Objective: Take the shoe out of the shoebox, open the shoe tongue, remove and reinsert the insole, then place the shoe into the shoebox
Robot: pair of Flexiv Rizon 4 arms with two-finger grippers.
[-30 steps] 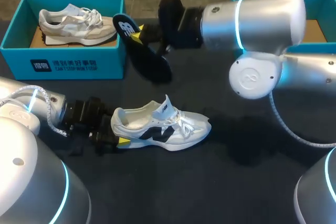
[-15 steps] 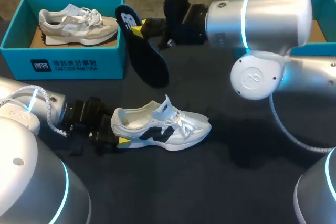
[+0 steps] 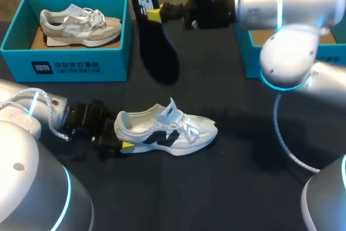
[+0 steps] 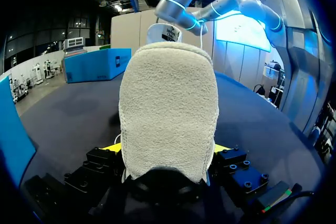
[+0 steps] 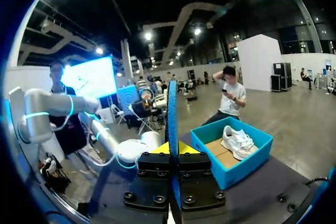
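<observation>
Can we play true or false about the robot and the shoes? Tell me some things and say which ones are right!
1. The right gripper is holding the black insole. True.
2. The white shoe is lying inside the shoebox. False: it lies on the table, in front of the box.
3. The left gripper is shut on the white shoe's heel. True.
4. The shoebox has nothing in it. False: a beige shoe lies in it.
5. The insole is white. False: it is black, with a white mark near the end by the gripper.
</observation>
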